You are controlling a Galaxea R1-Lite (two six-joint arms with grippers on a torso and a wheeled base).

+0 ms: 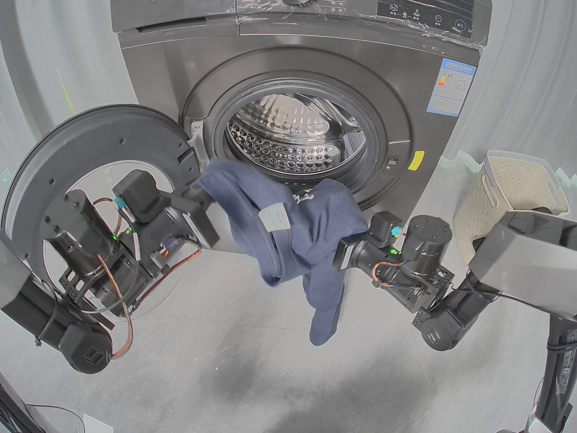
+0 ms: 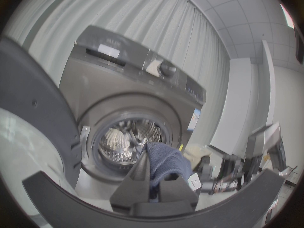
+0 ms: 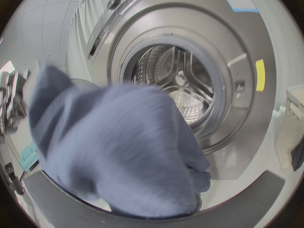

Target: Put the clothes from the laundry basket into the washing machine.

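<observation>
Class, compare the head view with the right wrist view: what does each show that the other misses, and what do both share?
Head view only: the white tag on the blue garment. Right wrist view only: the ceiling tiles. Both views: the blue garment held in front of the washing machine's open drum, and the laundry basket beside the machine.

Bright, even room light for you, off a ceiling panel high above your left claw. The drum beyond the claw glints hard, and so does the plastic wrap. There's a soft shadow on the floor below the blue garment. Wrist views bow outward, corners black.
</observation>
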